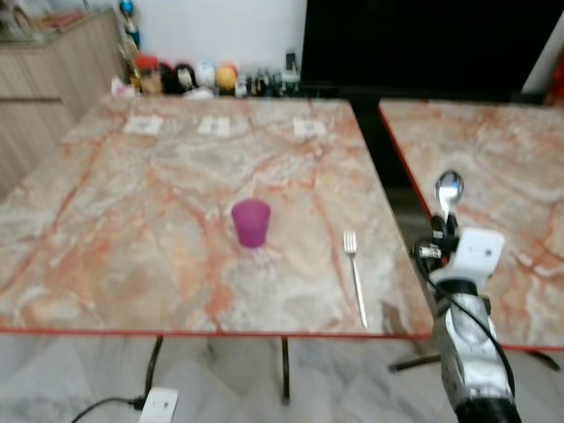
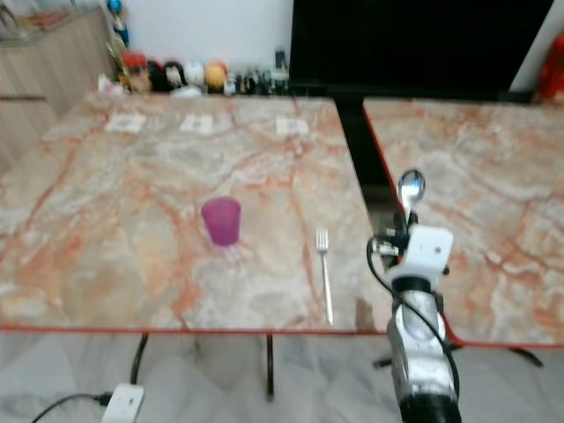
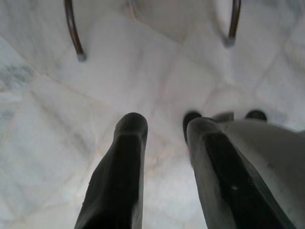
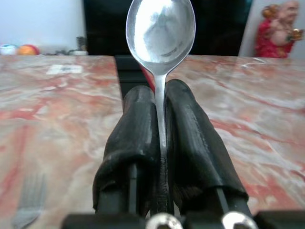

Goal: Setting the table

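Spoon: the metal spoon (image 4: 160, 33) is held roughly level, long axis pointing forward, bowl at the far end, over the gap between the two tables.
Right gripper: the right gripper (image 4: 160, 102) has its fingers pressed onto the spoon's handle.
Left gripper: the left gripper (image 3: 164, 131) hangs over pale floor tiles, fingers spread, nothing between them.
Fork: the fork (image 1: 354, 273) lies near the table's front right corner, tines away from the robot (handle toward the edge).
Cup: a purple cup (image 1: 251, 222) stands upright left of the fork.
Writing: the small cards (image 1: 216, 126) are too blurred to read.
Surface: a red-edged, pink-veined marble table (image 1: 106, 264), with a second one (image 1: 502, 167) beside it.
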Controlling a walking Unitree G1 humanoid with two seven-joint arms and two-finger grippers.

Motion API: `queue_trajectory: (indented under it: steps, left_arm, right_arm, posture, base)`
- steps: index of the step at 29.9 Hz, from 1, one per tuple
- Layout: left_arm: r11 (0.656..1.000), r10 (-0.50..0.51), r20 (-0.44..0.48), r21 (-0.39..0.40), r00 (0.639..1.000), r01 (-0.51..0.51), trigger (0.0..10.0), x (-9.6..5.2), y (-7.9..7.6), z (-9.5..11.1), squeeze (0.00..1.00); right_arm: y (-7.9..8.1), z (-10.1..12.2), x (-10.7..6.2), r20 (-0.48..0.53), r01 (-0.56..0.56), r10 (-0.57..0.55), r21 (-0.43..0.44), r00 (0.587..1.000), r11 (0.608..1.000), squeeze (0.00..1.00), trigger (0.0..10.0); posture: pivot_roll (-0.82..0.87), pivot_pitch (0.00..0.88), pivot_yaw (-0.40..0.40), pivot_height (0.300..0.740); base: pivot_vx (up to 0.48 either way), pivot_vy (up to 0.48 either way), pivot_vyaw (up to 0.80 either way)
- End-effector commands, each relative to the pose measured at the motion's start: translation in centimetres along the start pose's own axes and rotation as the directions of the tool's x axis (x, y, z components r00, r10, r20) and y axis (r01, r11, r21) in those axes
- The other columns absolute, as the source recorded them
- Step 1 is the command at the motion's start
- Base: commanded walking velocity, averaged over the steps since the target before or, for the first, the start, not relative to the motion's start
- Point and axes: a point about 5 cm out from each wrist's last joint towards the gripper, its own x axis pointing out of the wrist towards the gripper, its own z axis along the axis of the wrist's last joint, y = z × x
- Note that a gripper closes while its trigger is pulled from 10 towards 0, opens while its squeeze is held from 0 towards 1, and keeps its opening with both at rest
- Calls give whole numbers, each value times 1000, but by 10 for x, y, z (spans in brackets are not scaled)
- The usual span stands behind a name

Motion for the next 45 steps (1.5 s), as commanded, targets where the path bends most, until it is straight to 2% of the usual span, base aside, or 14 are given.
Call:
queue_trajectory:
  steps: [1, 29, 45]
  left_arm:
    - [1000, -6, -1, 4, 1000, 6, 10000, 1, -1, 3, 0]
    - [1000, 1, 4, 0, 1000, -1, 10000, 1, 2, 3, 0]
    - [1000, -2, 10, -5, 1000, 2, 10000, 1, 1, 5, 0]
  right_arm:
    - [-4, 4, 2, 14, 10, -10, -6, 1000, 1000, 0, 10000]
    - [-4, 5, 2, 15, 25, -25, -5, 1000, 1000, 0, 10000]
    - [-11, 7, 2, 18, 49, -49, -16, 999, 999, 0, 10000]
  posture:
    - [91, 0, -43, 740]
    - [99, 0, -40, 740]
    - [89, 0, -39, 740]
  base:
    - [0, -401, 0]
    - [0, -399, 0]
    - [0, -398, 0]
